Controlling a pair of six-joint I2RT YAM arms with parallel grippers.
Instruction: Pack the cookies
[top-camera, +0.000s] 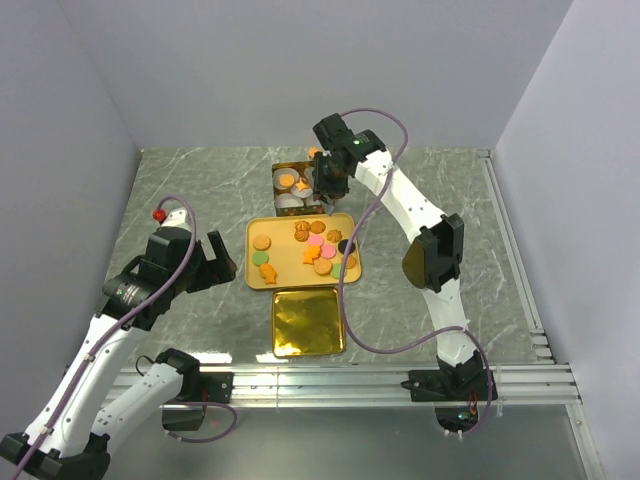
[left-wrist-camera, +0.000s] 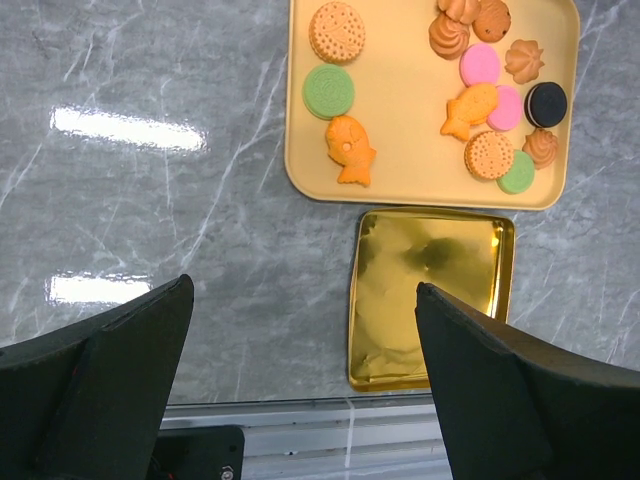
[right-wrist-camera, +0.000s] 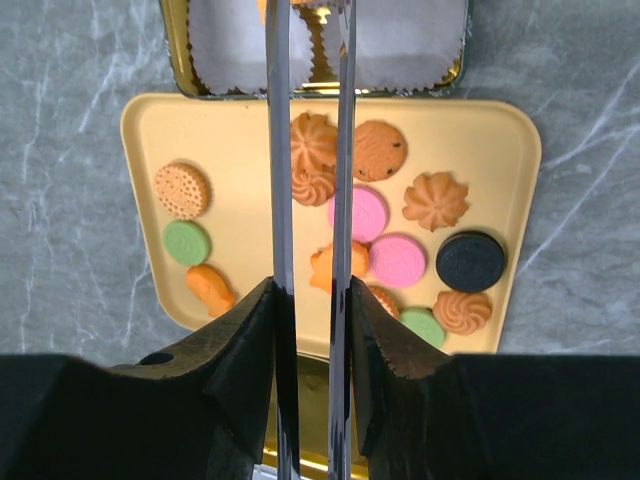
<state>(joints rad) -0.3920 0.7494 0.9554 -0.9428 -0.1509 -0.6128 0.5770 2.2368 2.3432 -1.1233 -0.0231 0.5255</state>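
Observation:
Several cookies (top-camera: 322, 252) lie on a yellow tray (top-camera: 254, 278): pink, green, tan and black discs and orange fish shapes. They also show in the left wrist view (left-wrist-camera: 349, 150) and the right wrist view (right-wrist-camera: 362, 213). A gold tin (top-camera: 278, 168) with white paper cups (right-wrist-camera: 405, 35) stands behind the tray, with an orange cookie (top-camera: 286, 180) in it. My right gripper (top-camera: 322, 195) hangs over the tin; in its wrist view (right-wrist-camera: 305, 5) the thin blades stand a narrow gap apart with something orange at their tips. My left gripper (top-camera: 222, 262) is wide open and empty, left of the tray (left-wrist-camera: 303, 290).
A gold lid (top-camera: 308, 322) lies in front of the tray, also seen in the left wrist view (left-wrist-camera: 425, 290). A metal rail (top-camera: 350, 380) runs along the near table edge. Grey walls close in the back and both sides.

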